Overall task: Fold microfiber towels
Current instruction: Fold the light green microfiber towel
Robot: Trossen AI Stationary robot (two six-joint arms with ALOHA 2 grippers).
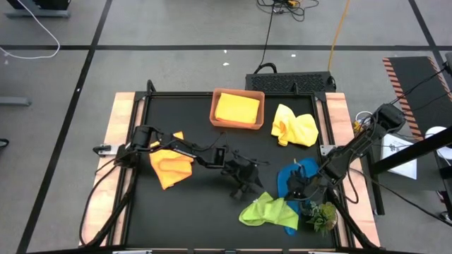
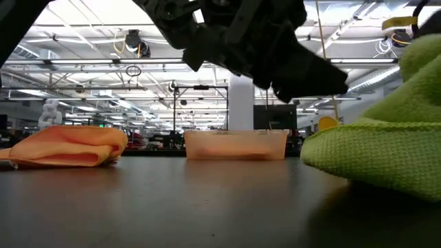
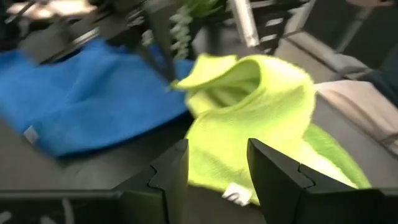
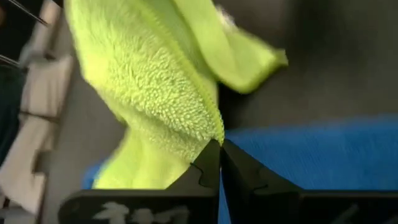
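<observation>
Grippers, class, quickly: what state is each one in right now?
Left gripper: open, holding nothing, facing the lime green towel.
Right gripper: shut on the lime green towel's edge.

An orange towel (image 2: 67, 146) lies left, a tray (image 2: 236, 145) behind centre, a lime green towel (image 2: 386, 145) fills the right.
</observation>
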